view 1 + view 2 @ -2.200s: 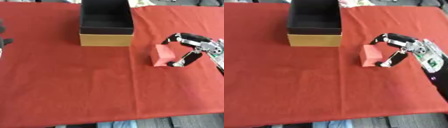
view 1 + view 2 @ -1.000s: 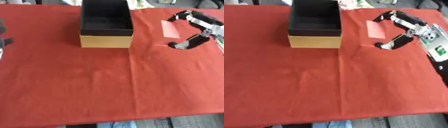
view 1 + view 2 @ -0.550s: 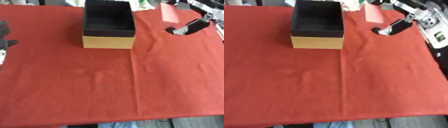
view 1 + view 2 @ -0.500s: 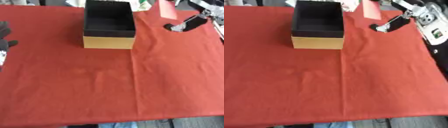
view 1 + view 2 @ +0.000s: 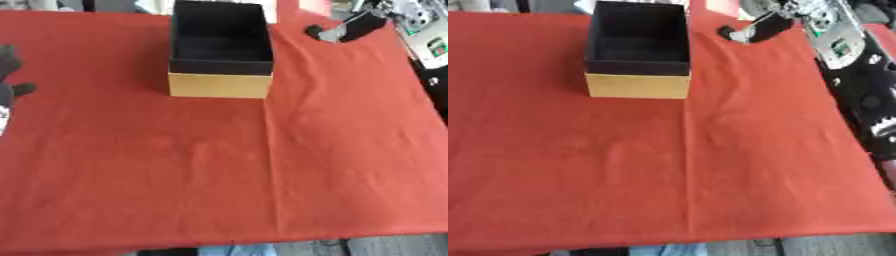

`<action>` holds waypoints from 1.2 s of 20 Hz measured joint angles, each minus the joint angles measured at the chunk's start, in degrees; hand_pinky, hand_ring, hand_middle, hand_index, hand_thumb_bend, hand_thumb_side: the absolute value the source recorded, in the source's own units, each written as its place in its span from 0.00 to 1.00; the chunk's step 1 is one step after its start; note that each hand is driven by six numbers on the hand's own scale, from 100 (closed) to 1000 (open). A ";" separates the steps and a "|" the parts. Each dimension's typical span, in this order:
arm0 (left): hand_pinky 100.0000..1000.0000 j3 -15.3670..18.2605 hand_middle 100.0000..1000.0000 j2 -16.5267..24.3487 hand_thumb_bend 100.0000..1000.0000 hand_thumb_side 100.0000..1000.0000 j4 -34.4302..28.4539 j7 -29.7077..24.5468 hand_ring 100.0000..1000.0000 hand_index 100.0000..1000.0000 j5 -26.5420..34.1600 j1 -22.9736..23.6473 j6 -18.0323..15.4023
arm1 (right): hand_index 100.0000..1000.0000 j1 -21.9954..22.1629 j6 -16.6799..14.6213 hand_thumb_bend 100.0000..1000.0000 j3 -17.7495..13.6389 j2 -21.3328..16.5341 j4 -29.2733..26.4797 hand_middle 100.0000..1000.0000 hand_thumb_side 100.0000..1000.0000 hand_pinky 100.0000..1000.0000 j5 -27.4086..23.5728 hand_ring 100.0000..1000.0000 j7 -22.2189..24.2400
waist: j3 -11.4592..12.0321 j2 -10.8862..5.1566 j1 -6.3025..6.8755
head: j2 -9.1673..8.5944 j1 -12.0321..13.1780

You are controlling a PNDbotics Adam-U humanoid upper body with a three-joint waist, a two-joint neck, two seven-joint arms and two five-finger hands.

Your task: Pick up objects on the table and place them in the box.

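Note:
The box [image 5: 219,84] stands at the far middle of the red tablecloth, with tan outer walls, a black inside and an open top. My right hand [image 5: 765,26] hovers to the right of the box's far right corner, partly cut off by the top edge of the view. Its fingers are curled round a red block [image 5: 312,5], of which only the lower part shows at the top edge. My left hand [image 5: 9,70] shows at the left edge, fingers relaxed and holding nothing. I see nothing inside the box.
The red tablecloth [image 5: 227,170] covers the whole table, with a crease running down from the box to the near edge. My right forearm [image 5: 859,75] lies along the table's right side. Pale clutter shows beyond the far edge.
My right hand has lifted the red block off the cloth and carried it up and away, to beside the box's far right corner. The left hand has barely moved.

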 measured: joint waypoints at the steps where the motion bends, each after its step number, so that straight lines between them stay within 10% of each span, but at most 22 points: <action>1: 0.87 -0.18 0.93 -0.01 0.00 0.25 0.00 -0.18 0.99 0.93 0.03 -0.15 0.02 | 0.55 -0.51 0.14 0.25 -0.14 0.40 1.03 0.32 0.00 0.84 0.52 0.74 -0.78 | 0.25 0.00 0.00 | 0.00 -0.26; 24: 0.87 -1.95 0.92 -0.45 0.00 0.24 0.31 -2.75 0.99 0.93 0.73 -1.96 -0.19 | 0.72 -5.23 1.66 0.19 0.02 8.99 11.88 0.48 0.00 0.83 11.73 0.76 -10.38 | 3.19 0.58 0.12 | 0.00 -3.27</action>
